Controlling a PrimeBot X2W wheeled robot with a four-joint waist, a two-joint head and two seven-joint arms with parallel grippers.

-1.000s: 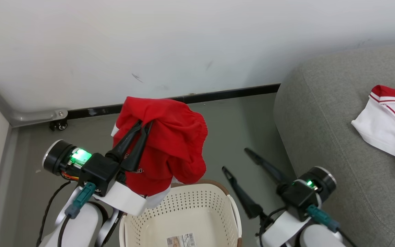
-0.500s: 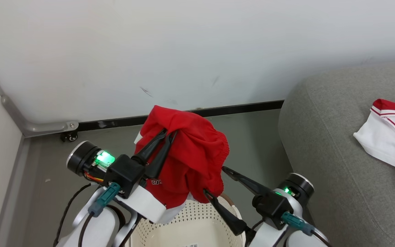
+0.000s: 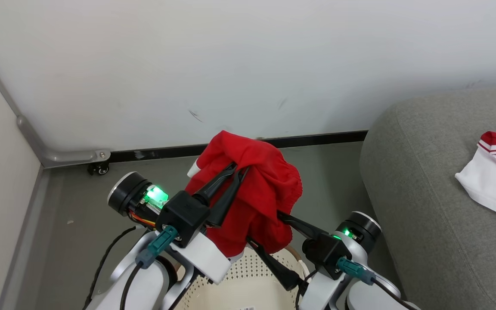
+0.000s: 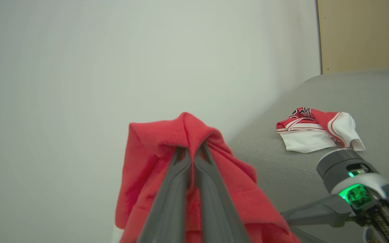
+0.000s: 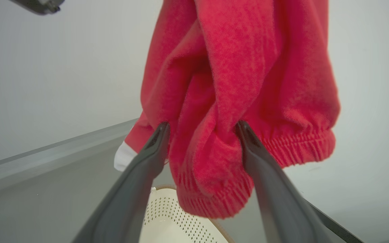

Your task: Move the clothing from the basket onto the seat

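Observation:
A red piece of the clothing hangs in the air above the basket, with my left gripper shut on its top fold. From the left wrist view the shut fingertips pinch the red cloth. My right gripper is open, with its fingers on either side of the garment's lower gathered hem. In the right wrist view the right gripper straddles that cloth with its jaws wide. The grey seat lies to the right.
A red and white garment lies on the seat, also seen from the left wrist as a crumpled garment. A white wall with a black baseboard stands close behind. Grey floor lies between the basket and the seat.
My right gripper has swung left from open air beside the basket to straddle the hanging garment's hem. The head camera has shifted, and the left gripper still holds the garment.

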